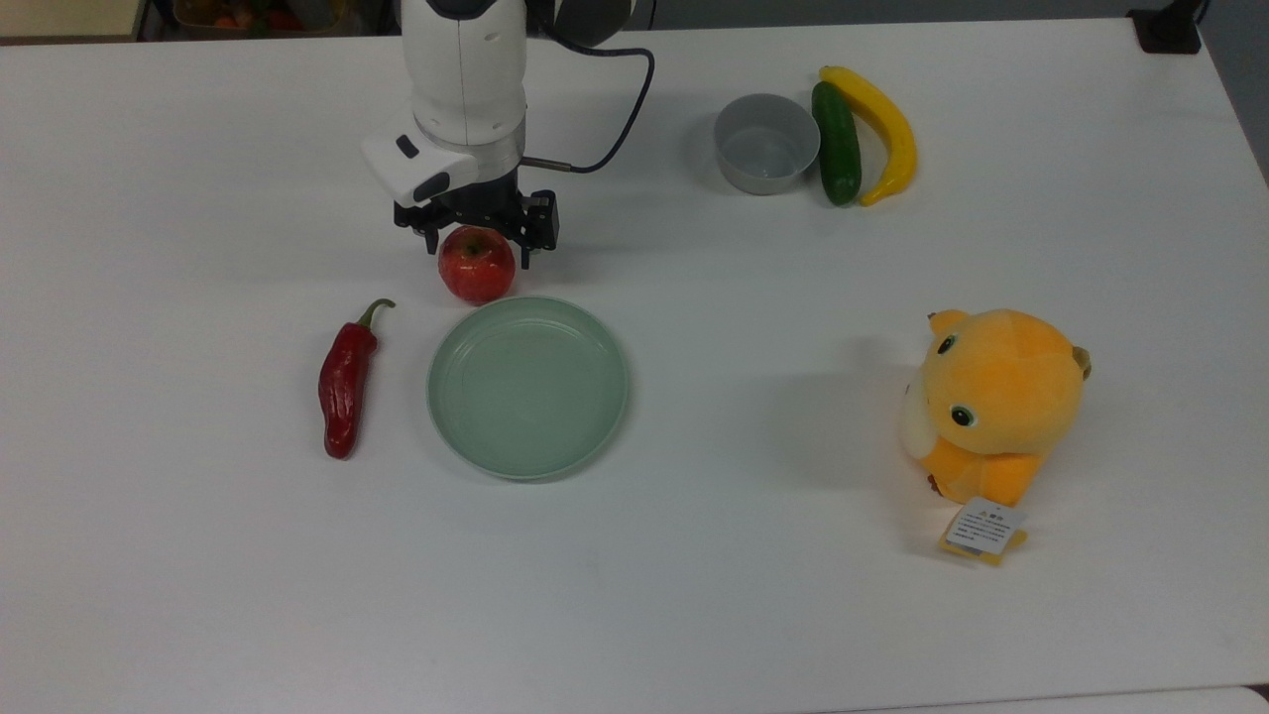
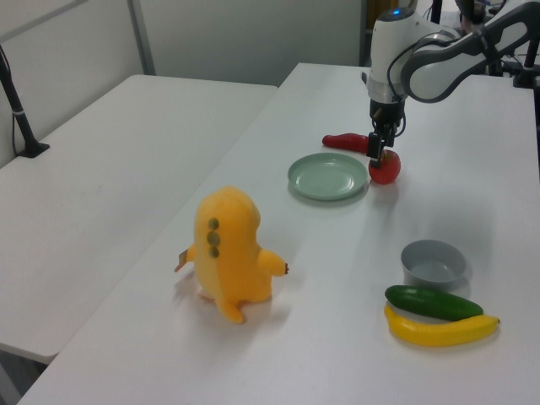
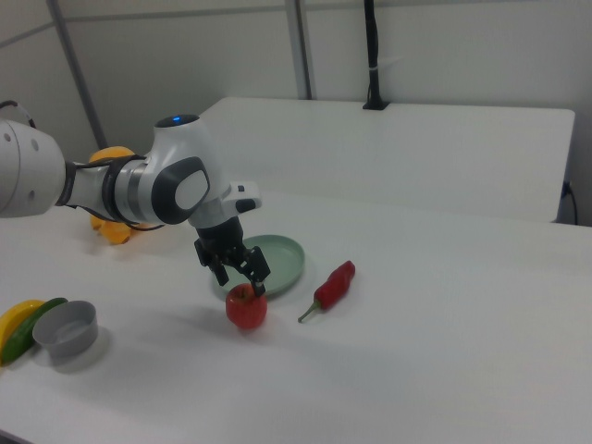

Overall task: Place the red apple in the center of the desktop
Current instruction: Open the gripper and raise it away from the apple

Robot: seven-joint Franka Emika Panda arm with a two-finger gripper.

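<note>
The red apple (image 1: 477,266) rests on the white desktop (image 1: 714,595), just off the far rim of the pale-green plate (image 1: 527,389). My gripper (image 1: 478,241) hovers right over the apple's top, open, with one finger on each side of it and not pressing on it. In the left view the apple (image 2: 386,170) sits beside the plate (image 2: 327,176) under the gripper (image 2: 377,153). From the right view, the apple (image 3: 246,308) stands on the desktop below the spread fingers of the gripper (image 3: 241,280).
A red chili pepper (image 1: 344,382) lies at the top view's left of the plate. A grey bowl (image 1: 765,145), a cucumber (image 1: 836,145) and a banana (image 1: 882,127) sit at the back right. An orange plush toy (image 1: 996,407) stands at the right.
</note>
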